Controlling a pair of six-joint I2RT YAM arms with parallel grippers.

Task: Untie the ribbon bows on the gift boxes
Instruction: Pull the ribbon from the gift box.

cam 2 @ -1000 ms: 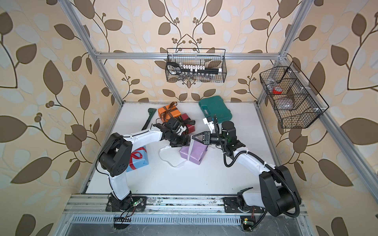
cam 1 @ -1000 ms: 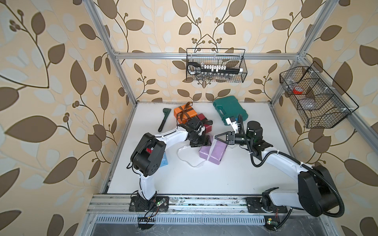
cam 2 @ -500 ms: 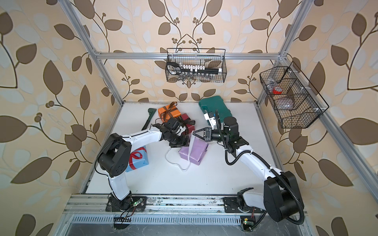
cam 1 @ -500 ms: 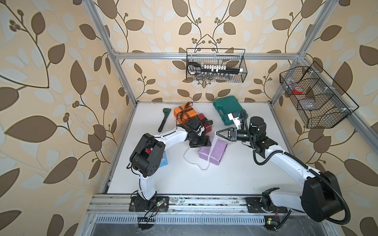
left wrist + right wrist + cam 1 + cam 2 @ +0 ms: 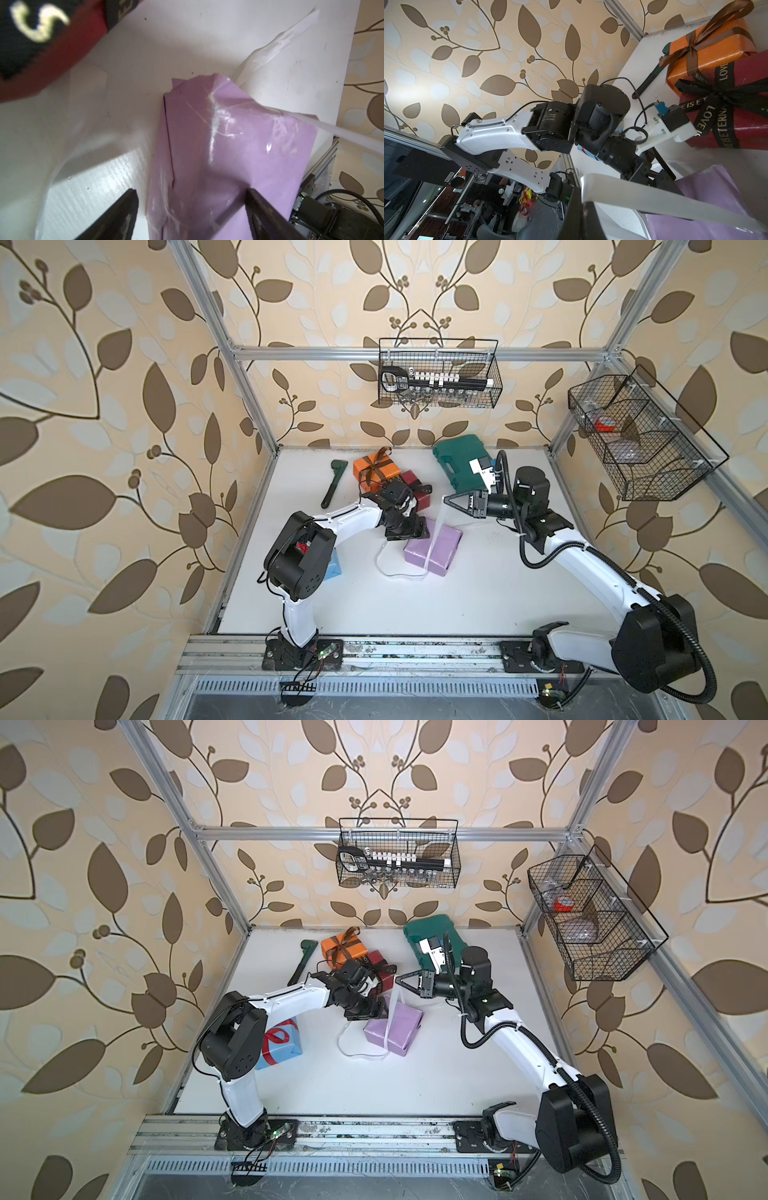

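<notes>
The lilac gift box (image 5: 440,549) (image 5: 399,1027) lies mid-table. Its white ribbon (image 5: 434,535) (image 5: 654,199) is undone; it runs up from the box into my right gripper (image 5: 446,500) (image 5: 581,199), which is shut on it above the box's far end. The ribbon's slack loops on the table. My left gripper (image 5: 409,533) (image 5: 191,193) stands open, its jaws astride the box's left end (image 5: 239,145). Behind are the orange box (image 5: 376,468) with a tied brown bow and the dark red box (image 5: 747,116) with a tied black lettered bow (image 5: 716,91). The light blue box (image 5: 282,1042) with red ribbon sits by the left arm.
A green tool case (image 5: 461,460) lies at the back right, just behind the right wrist. A dark green tool (image 5: 332,485) lies at the back left. Wire baskets hang on the back wall (image 5: 438,377) and the right wall (image 5: 636,435).
My right gripper has drawn back and up with the white ribbon, pulling it tighter over the lilac box. The slack loop has shifted on the table. The left gripper has barely moved.
</notes>
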